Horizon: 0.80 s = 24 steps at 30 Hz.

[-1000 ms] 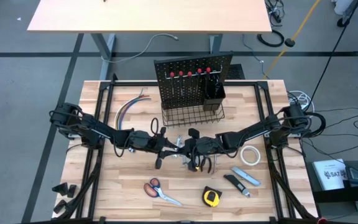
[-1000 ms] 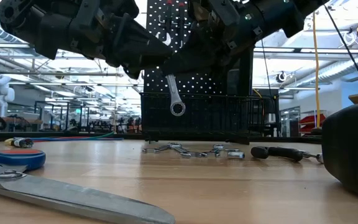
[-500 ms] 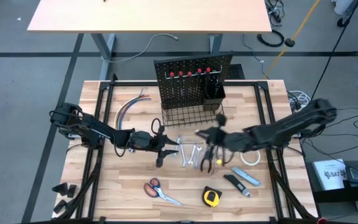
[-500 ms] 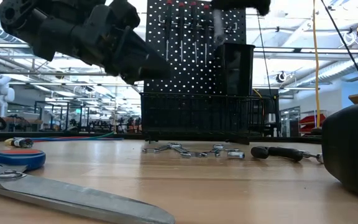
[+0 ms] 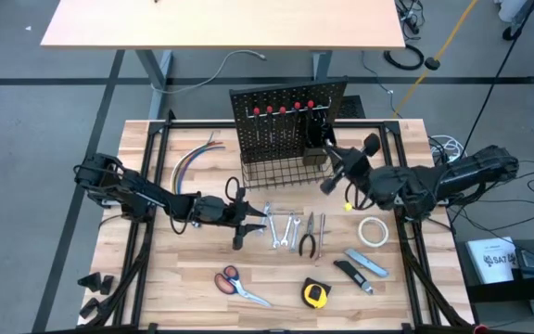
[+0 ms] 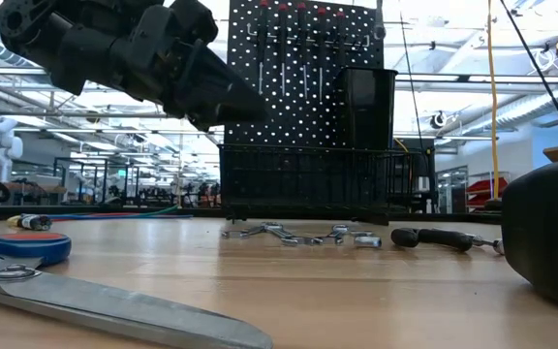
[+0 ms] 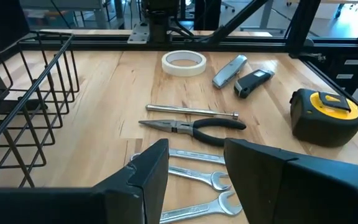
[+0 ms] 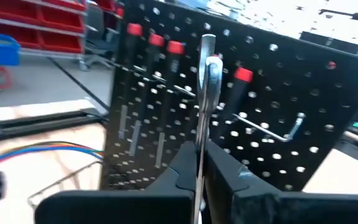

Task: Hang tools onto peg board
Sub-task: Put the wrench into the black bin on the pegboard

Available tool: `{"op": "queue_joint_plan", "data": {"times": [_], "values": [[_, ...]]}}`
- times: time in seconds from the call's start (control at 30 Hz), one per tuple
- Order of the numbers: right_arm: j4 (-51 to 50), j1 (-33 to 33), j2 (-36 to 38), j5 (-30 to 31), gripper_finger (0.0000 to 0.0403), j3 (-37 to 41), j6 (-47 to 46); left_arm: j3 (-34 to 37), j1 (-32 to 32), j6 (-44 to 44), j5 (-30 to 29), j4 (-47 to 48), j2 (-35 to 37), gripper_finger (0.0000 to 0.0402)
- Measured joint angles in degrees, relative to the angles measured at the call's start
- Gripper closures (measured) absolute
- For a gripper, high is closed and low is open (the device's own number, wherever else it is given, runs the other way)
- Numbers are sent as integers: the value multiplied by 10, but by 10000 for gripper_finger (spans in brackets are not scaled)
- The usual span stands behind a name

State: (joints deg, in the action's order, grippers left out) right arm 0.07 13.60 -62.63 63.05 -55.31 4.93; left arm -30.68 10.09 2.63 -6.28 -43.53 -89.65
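- Only the right wrist view shows the right pincer point(image 8: 199, 171) clamped on a silver wrench point(image 8: 206, 93), upright before the peg board point(image 8: 328, 112).
- The left wrist view shows the left pincer point(image 7: 194, 171) apart above wrenches point(image 7: 197, 177) lying beside pliers point(image 7: 194, 126).
- Light wooden counter point(image 5: 202, 288); grey floor point(image 5: 26, 111) around it.

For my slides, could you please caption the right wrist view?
Right gripper shut on a silver wrench, held upright before the peg board near a bare hook.
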Motion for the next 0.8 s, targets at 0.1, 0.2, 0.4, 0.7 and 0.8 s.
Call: {"op": "queue_joint_plan", "data": {"times": [0.1,0.2,0.4,0.7,0.8], "values": [[-8,-26,0,-2,399,1,-7,0,0,0,0,0,0,239],[-21,-50,0,-6,399,16,-32,0,0,0,0,0,0,239],[17,-104,11,-50,399,58,-58,0,0,0,0,1,0,239],[31,-164,11,-95,399,91,-74,0,0,0,0,1,0,239],[27,-171,11,-115,399,95,-87,0,0,1,-1,1,0,239]]}}
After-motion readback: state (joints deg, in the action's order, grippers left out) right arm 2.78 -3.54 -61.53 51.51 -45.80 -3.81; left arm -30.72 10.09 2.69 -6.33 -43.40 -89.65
